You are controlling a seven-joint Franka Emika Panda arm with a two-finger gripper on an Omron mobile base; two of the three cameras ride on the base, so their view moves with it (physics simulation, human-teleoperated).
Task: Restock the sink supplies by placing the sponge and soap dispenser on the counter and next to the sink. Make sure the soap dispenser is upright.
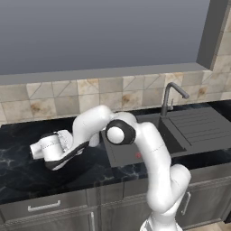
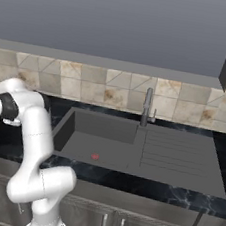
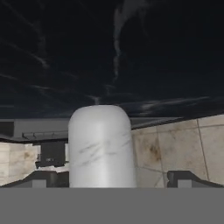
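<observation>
Soap dispenser [image 3: 101, 146] stands white between the spread fingertips [image 3: 183, 178] of the released gripper [image 3: 109, 179], by the sink's left edge. Arm reaches left of the sink [image 1: 180, 131], where a small red spot [image 2: 95, 156] lies.

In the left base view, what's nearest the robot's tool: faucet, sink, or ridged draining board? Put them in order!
From the tool, far left over the counter:
1. sink, in the middle.
2. faucet, behind the sink's right edge.
3. draining board, far right.
</observation>
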